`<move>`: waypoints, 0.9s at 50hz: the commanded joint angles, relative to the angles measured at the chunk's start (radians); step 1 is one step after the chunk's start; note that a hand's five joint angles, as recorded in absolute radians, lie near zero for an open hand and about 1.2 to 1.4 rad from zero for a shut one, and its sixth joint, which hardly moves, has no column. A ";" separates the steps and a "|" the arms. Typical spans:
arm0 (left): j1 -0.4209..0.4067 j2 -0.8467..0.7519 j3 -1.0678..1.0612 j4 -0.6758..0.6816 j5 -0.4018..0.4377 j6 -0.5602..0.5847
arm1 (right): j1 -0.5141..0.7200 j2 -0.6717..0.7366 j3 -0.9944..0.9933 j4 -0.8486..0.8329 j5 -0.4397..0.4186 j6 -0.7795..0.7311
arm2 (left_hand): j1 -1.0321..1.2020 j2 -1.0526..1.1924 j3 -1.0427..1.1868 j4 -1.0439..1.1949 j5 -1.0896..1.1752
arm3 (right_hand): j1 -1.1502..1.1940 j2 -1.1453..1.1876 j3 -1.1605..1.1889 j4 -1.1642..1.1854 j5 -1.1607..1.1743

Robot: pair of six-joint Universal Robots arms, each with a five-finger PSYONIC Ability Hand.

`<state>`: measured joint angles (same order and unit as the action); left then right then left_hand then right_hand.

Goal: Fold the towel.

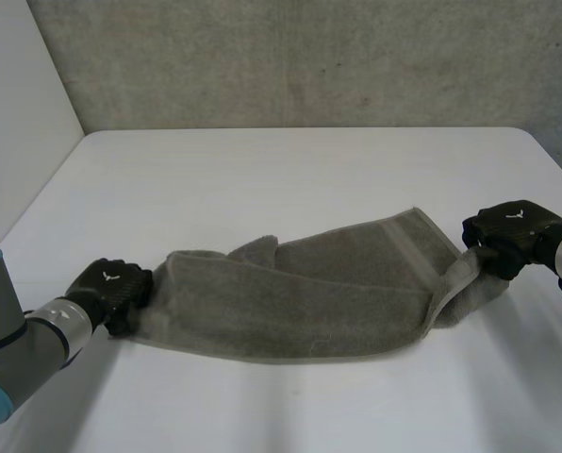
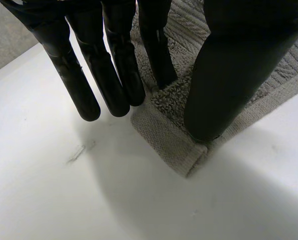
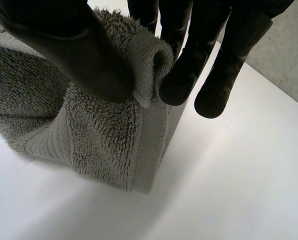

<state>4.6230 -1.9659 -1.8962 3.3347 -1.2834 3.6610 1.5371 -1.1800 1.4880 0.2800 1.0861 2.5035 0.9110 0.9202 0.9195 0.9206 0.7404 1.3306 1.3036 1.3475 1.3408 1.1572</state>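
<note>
White surface [image 1: 290, 179] carries the grey towel [image 1: 309, 293], stretched left to right, partly doubled; right robot hand [image 1: 507, 236] pinches its lifted right end; left robot hand [image 1: 111, 288] sits at its left corner, grip impossible to tell; both ends should probably travel together, keeping edges aligned.

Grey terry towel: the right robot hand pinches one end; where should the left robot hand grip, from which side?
On the grey terry towel, probably the hemmed corner under the left robot hand, approached low from its outer left end: it lies flat with free edges on the white table, mirroring the right robot hand pinching the opposite end.
</note>
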 commanded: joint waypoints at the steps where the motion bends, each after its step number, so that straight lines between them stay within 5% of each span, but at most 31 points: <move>1: -0.003 0.004 -0.001 -0.001 0.001 -0.001 | 0.000 0.000 0.000 -0.001 0.000 0.000 | 0.233 0.224 0.225 0.224 0.229 | 0.066 0.093 0.049 0.056 0.065; 17: -0.004 0.038 -0.004 -0.012 -0.001 -0.004 | 0.002 -0.010 -0.002 0.005 -0.002 0.000 | 0.485 0.476 0.477 0.476 0.481 | 0.066 0.093 0.049 0.056 0.065; 28: 0.008 0.338 0.019 -0.097 0.012 -0.016 | -0.008 -0.193 -0.057 0.076 0.005 0.005 | 0.485 0.476 0.477 0.476 0.481 | 0.066 0.093 0.049 0.056 0.065; 33: -0.006 0.516 0.171 -0.257 0.030 -0.100 | -0.009 -0.299 -0.166 0.151 0.005 0.029 | 0.485 0.476 0.477 0.476 0.481 | 0.066 0.093 0.049 0.056 0.065; 45: -0.004 0.567 0.531 -0.498 0.029 -0.283 | -0.021 -0.365 -0.673 0.412 0.005 0.095 | 0.485 0.476 0.477 0.476 0.481 | 0.066 0.093 0.049 0.056 0.065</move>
<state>4.6151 -1.3894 -1.5348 2.9328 -1.2498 3.4547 1.5247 -1.5482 1.0499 0.5689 1.0882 2.5916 1.1838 1.2148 1.2139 1.2172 1.0197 1.3306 1.3036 1.3475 1.3408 1.1572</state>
